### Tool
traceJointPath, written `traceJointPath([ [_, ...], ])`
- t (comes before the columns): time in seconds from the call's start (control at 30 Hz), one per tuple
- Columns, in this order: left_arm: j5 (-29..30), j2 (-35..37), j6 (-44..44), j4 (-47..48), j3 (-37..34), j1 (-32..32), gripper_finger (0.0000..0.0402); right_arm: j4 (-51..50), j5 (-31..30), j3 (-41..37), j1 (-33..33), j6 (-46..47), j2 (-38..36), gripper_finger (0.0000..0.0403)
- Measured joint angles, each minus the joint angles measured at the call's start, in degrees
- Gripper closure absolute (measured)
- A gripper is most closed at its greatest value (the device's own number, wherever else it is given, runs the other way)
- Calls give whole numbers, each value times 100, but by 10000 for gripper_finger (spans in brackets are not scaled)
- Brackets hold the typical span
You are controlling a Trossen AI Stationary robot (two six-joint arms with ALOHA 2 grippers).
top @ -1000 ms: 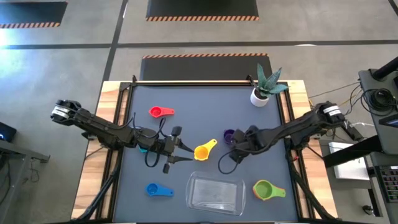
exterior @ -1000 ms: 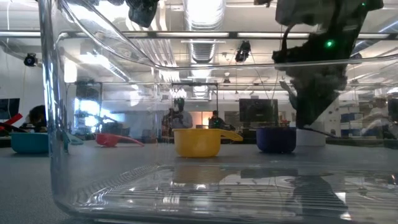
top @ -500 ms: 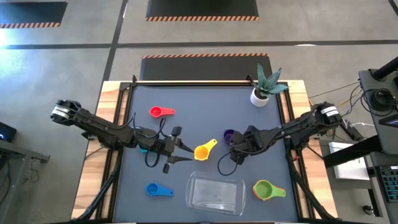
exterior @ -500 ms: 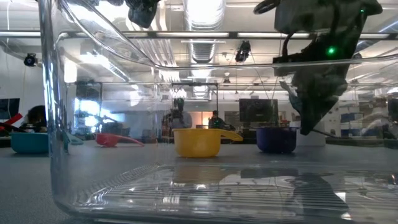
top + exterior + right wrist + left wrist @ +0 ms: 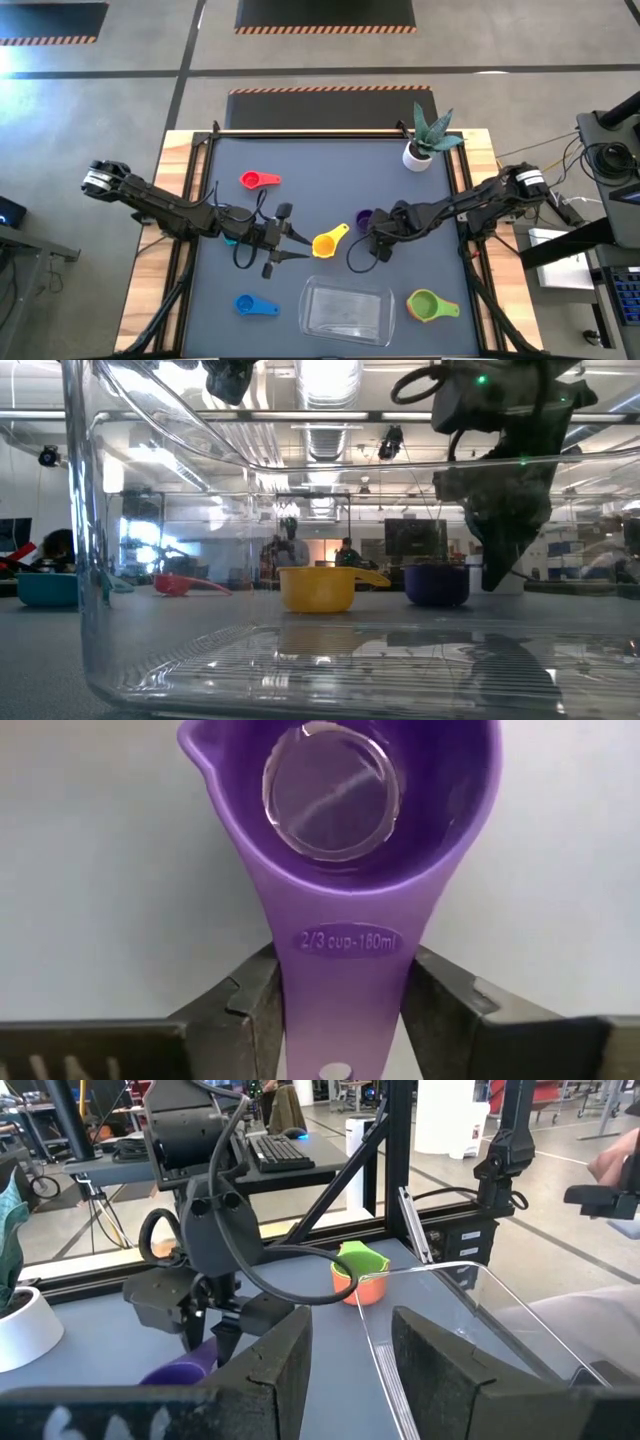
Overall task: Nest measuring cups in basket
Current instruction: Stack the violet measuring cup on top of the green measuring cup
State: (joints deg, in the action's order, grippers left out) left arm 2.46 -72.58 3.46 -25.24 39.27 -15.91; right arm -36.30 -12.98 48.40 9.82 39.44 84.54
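Beside purple cup [image 5: 365, 217], yellow cup [image 5: 326, 243], basket [image 5: 347, 311]

Overhead ceiling strips are lighting everything evenly; glare is streaking the basket [image 5: 150, 610] wall at 12 o'clock, background is blurring, shadows are staying soft.
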Motion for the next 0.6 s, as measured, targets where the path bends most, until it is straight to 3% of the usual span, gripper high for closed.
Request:
traceJointPath([
  [0.6, 0, 0, -52, 66, 0, -1, 278, -84, 164, -13, 16, -482, -319, 269],
])
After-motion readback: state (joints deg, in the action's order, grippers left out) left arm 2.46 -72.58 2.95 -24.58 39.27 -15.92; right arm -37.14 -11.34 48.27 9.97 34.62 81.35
